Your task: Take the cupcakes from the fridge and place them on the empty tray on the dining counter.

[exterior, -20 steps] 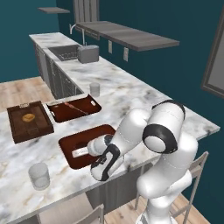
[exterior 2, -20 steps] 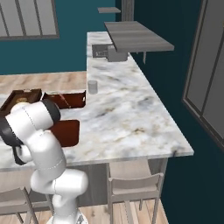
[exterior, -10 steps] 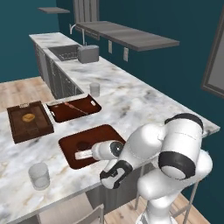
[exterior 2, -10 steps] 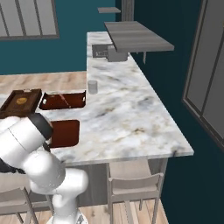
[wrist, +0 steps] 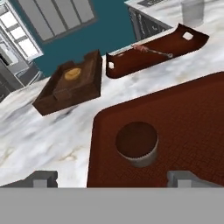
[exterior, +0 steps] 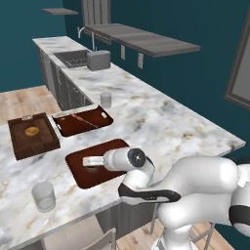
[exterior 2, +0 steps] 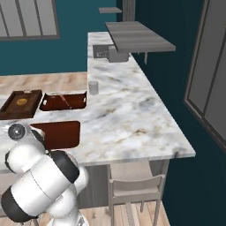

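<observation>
Brown-topped cupcake [wrist: 136, 143] is sitting upright on the flat tray [wrist: 183, 118], near its left edge in the hand view, free of any contact. Gripper [wrist: 113, 178] is hovering just in front of it, fingers [wrist: 43, 178] spread wide and holding nothing. Judged light, soft and easily crushed; the ribbed wrapper at the base looks the firmest place to grip, low on opposite sides, gently. Wooden box [wrist: 72, 87] and handled tray [wrist: 155, 54] are lying further back on the counter [wrist: 39, 140].
</observation>
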Robot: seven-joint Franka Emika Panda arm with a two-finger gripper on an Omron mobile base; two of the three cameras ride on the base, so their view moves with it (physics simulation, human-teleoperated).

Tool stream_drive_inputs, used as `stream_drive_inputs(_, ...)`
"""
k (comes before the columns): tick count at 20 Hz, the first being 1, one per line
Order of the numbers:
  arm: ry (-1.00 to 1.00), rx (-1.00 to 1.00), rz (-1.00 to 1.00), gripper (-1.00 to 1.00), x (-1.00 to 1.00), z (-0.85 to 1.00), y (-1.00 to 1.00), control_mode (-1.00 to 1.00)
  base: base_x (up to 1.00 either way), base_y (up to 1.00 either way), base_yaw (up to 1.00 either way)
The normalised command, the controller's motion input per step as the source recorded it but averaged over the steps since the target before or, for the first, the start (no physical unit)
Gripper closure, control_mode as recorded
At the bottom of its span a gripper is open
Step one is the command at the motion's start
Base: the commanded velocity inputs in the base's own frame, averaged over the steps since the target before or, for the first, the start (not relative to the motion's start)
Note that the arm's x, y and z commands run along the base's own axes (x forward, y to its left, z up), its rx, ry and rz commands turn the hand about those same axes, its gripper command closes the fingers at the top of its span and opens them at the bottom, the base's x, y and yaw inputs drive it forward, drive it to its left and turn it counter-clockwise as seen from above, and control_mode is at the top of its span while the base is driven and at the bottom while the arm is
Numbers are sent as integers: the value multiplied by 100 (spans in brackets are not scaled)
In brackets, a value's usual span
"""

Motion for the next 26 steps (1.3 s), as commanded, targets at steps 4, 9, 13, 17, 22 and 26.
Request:
stream_drive_inputs(4,29,0,-17,-100,-51,100,-12,-100,0,0,0)
stream_drive_inputs(9,37,0,-19,-100,-86,100,-32,-100,0,0,0)
stream_drive_inputs(13,4,0,-12,-100,-91,65,-58,-100,0,0,0)
stream_drive_inputs(17,-35,0,0,-100,-100,42,-78,-100,0,0,0)
stream_drive_inputs(22,-39,1,7,-100,-94,85,-60,-100,0,0,0)
stream_drive_inputs(26,-22,3,22,-100,-61,96,-28,-100,0,0,0)
